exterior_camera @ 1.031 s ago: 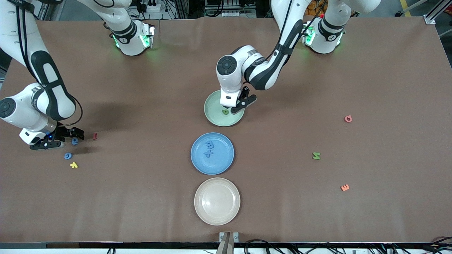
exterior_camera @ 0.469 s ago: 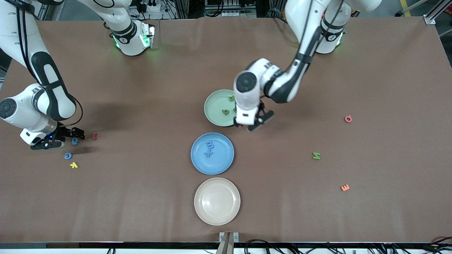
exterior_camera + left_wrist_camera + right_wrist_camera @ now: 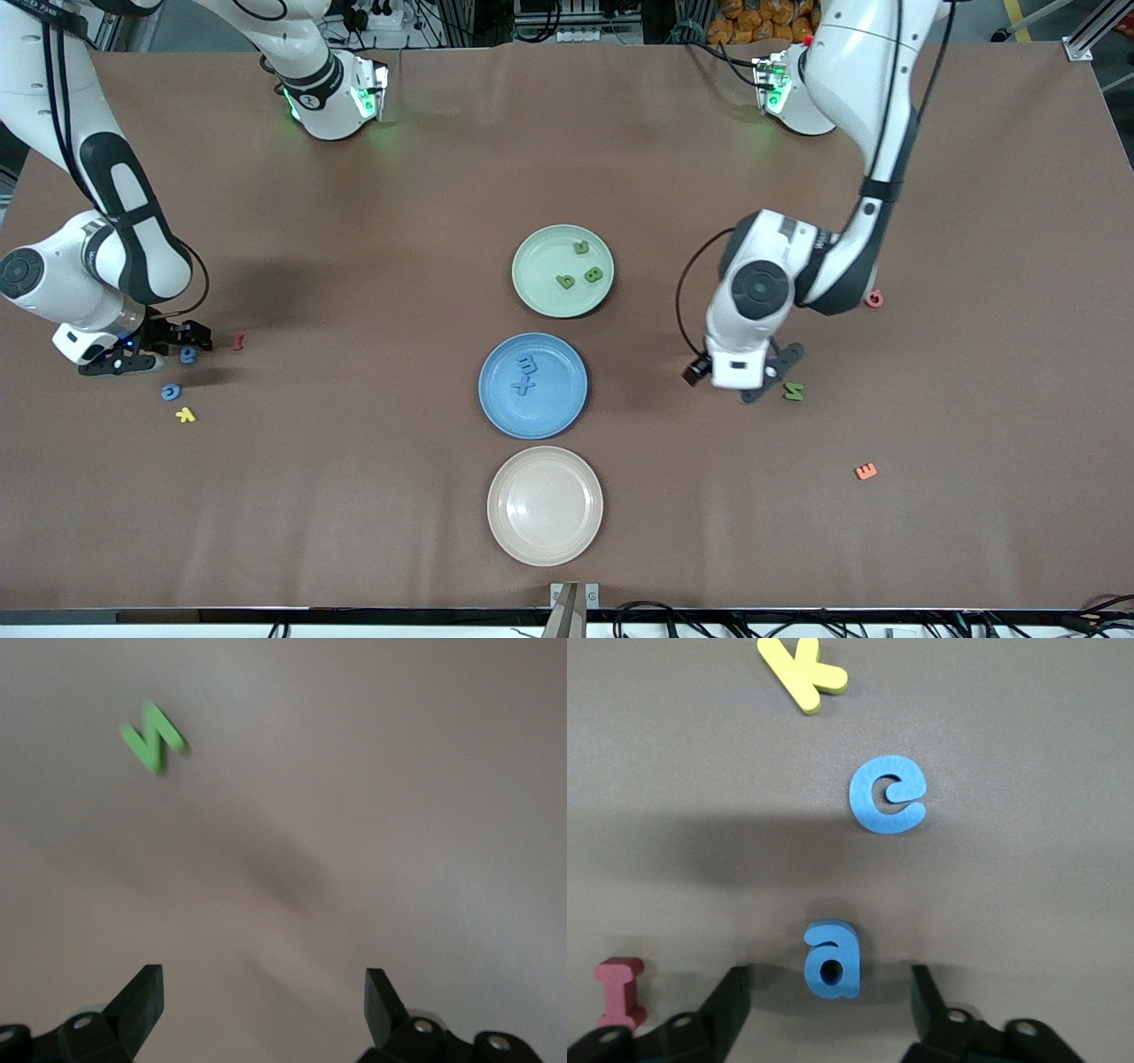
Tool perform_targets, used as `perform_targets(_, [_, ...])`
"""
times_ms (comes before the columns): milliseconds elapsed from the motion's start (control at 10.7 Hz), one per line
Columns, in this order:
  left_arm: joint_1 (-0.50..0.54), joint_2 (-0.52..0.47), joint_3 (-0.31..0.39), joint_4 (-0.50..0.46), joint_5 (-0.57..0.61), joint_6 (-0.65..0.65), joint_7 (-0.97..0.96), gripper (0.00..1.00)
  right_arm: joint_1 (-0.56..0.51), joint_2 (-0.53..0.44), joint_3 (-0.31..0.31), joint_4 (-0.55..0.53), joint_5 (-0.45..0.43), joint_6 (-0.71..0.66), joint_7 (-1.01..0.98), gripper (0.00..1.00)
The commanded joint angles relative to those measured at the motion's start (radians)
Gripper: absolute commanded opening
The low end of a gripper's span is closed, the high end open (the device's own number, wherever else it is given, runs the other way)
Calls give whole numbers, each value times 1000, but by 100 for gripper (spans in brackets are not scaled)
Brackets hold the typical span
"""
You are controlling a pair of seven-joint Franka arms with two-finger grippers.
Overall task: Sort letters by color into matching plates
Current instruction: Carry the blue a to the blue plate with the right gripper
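Note:
The pale green plate (image 3: 536, 266) holds three green letters (image 3: 581, 248). Nearer the camera, the blue plate (image 3: 558, 403) holds two blue letters (image 3: 524, 375). My left gripper (image 3: 755, 388) hangs open and empty well above the table, beside a green N (image 3: 794, 391), which lies ahead of its jaws (image 3: 154, 735). My right gripper (image 3: 180, 349) is low and open at the right arm's end. A blue "a" (image 3: 831, 958) lies on the table between its fingers (image 3: 731, 992), with a gap on each side.
Beside the right gripper lie a blue "e" (image 3: 888, 795), a yellow K (image 3: 804, 669) and a red I (image 3: 620, 992). A cream plate (image 3: 545, 505) sits nearest the camera. A pink letter (image 3: 874, 299) and an orange E (image 3: 866, 471) lie toward the left arm's end.
My left arm opened over the green plate, left a green letter in it, then swung toward its own end of the table to the green N. The right gripper stayed around the blue "a".

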Motion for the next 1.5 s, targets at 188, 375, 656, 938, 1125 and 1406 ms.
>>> perform_targets(188, [130,57,-13,101,5,-10,-345,100,-9,21,7,5,-1,37,1,31])
perform_targets(375, [153,79,-14,130,4,-7,-445,100,-8,21,6,10,-1,37,1,21])
perform_targets(656, [187,90,-13,129,8,87,-597,100,-2,21,9,31,-4,25,-1,11])
perform_targets(938, [201,103,-10,90,53,89,-565,100,24,3,21,86,-4,-27,6,9])
perform_targets(1125, [204,119,-11,44,117,92,-520,100,64,-20,22,140,0,-128,25,9])
perform_targets(1406, [242,106,-17,-25,125,158,-389,100,148,-40,21,224,-11,-302,247,10])
